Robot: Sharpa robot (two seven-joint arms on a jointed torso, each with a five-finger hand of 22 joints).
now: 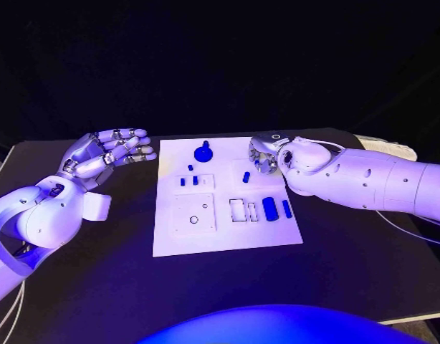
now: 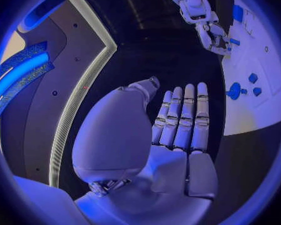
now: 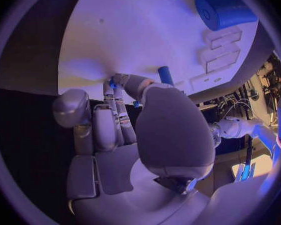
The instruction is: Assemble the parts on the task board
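Right hand [image 1: 266, 153] is lowered at the task board's [image 1: 225, 240] far right edge, fingertips seemingly pinching a small blue peg [image 3: 112, 83], judged light, rigid and slippery, best taken by its sides, while the left hand [image 1: 110, 152] is held spread.

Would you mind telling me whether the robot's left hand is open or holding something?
Open: the silver left hand holds nothing, fingers extended, beside the white task board.
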